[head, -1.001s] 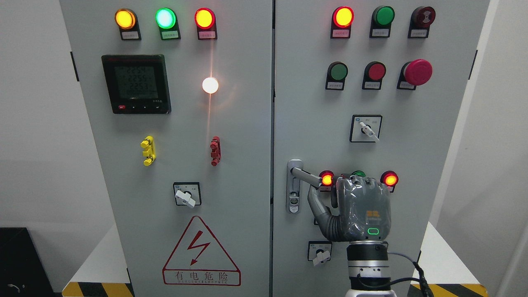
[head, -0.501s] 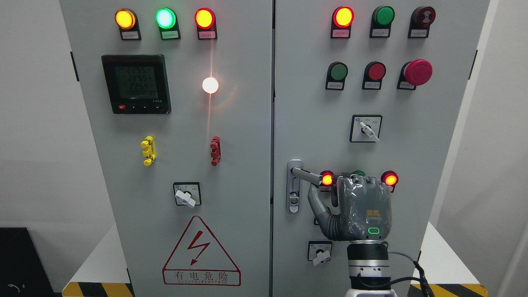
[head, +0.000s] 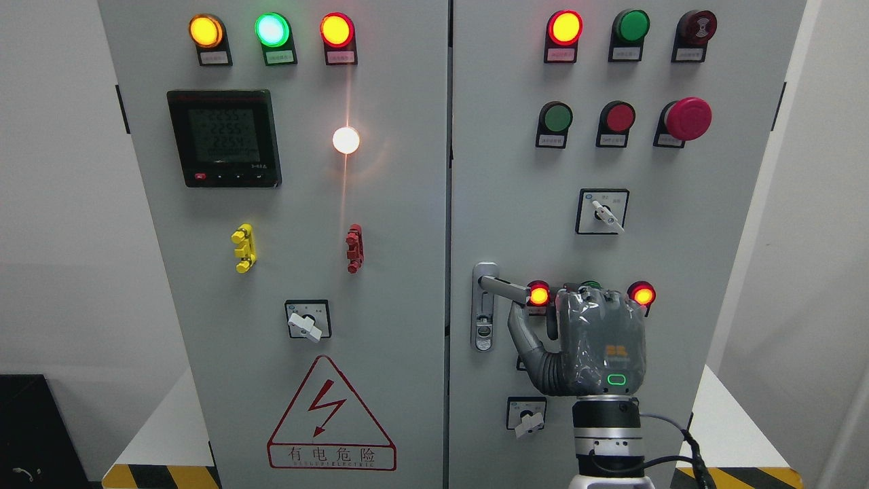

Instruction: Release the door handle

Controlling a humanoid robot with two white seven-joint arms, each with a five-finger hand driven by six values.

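Note:
The silver door handle [head: 502, 288] sits on the right cabinet door [head: 679, 272], its lever swung out to the right from its lock plate [head: 483, 326]. My right hand [head: 536, 319] rises from the bottom edge just right of the lever, back of the palm towards the camera. Its thumb [head: 521, 333] is spread up and left, with the tip just under the lever's free end. Nothing is wrapped around the lever. The other fingers reach towards the door behind the palm, mostly hidden. My left arm does not show.
Lit red lamps [head: 538, 295] [head: 642, 295] flank the hand, and a green button is half hidden behind it. A rotary switch [head: 526, 415] sits below the thumb, another [head: 603, 212] above. The left door [head: 305, 272] carries a meter, lamps and a warning triangle.
My right hand has hardly moved by the lever's end. The handle has stayed in the same turned position.

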